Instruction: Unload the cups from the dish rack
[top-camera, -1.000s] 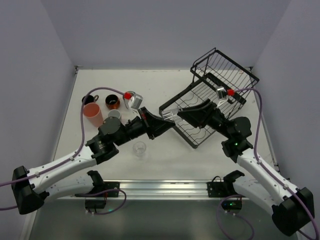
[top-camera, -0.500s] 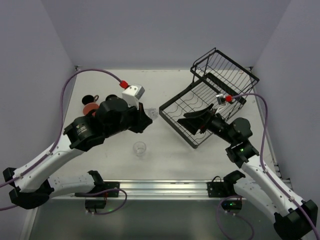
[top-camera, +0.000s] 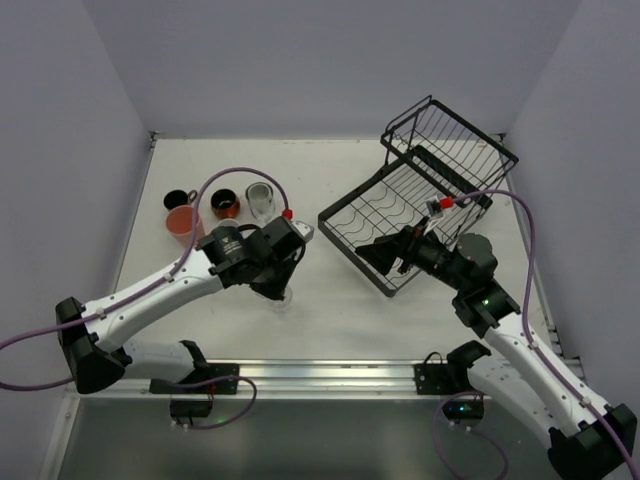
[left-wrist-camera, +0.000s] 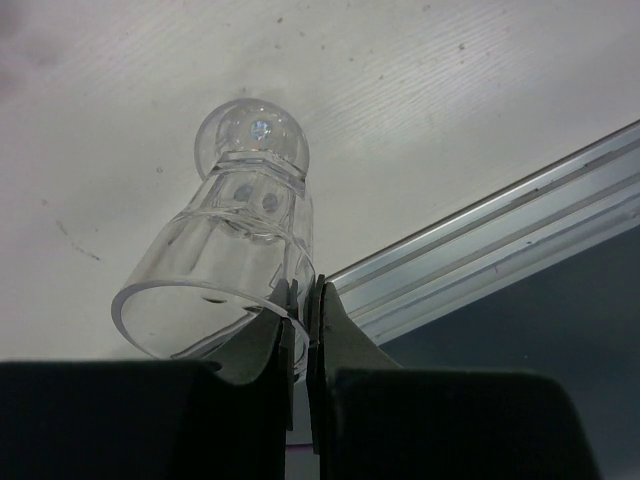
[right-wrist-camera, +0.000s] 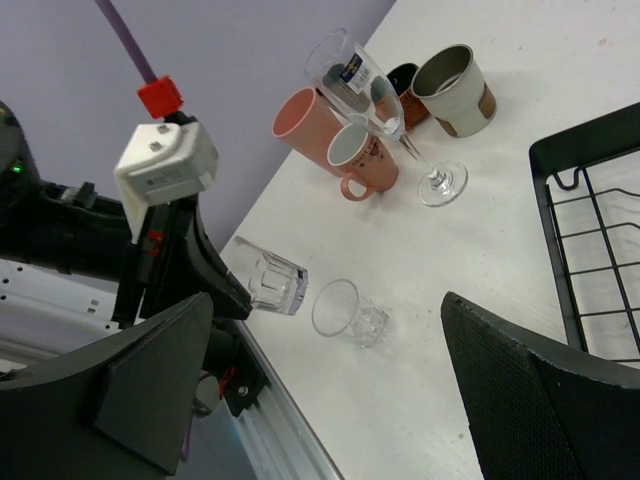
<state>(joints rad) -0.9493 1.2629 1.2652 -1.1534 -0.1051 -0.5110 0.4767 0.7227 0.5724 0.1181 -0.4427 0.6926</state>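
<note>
The left gripper (left-wrist-camera: 303, 300) was clamped on the rim of a clear glass (left-wrist-camera: 240, 250), pinching the wall between its two fingers. The glass hung tilted over the near-left part of the table (top-camera: 330, 170), just beside a second glass (right-wrist-camera: 345, 312) that stood free. The held glass did not touch the table.

The right gripper (top-camera: 378, 256) stood wide open and held nothing, hovering at the near-left corner of the rack (top-camera: 350, 190). The rack sat on the right half of the table, its raised basket at the far end.

The other cups were grouped at the far left, well apart from the rack: a wine glass (right-wrist-camera: 400, 130), a pink tumbler (right-wrist-camera: 305, 125), a pink mug (right-wrist-camera: 360, 160), a cream cup (right-wrist-camera: 455, 90) and a dark mug (right-wrist-camera: 405, 78) behind the wine glass.

The wine glass carried a small sticker with dark print and the pink mug had marks on its side – both too small to read.
</note>
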